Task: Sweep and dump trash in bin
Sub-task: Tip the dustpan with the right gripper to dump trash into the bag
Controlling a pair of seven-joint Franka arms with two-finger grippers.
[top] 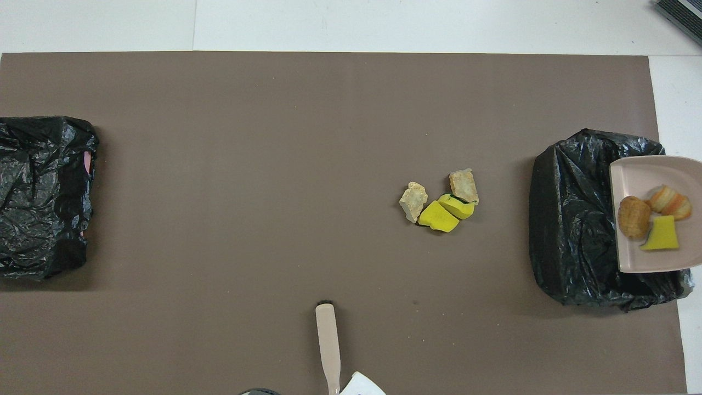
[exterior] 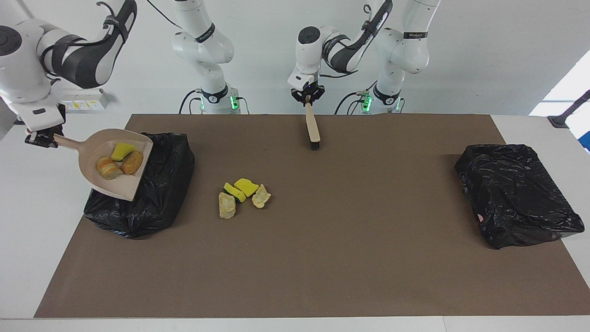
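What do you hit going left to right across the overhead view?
Black bag → brush → beige chunk → yellow sponge pieces → black bin → dustpan.

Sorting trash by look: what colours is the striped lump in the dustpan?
The striped lump is orange and cream; the overhead view shows it best.

brown mat (exterior: 322, 258), two bins (exterior: 516, 193), trash (exterior: 242, 196)

Dustpan (exterior: 110, 180) with three trash bits (exterior: 116, 160) over bin (exterior: 156, 193); four more bits (exterior: 243, 196) beside it
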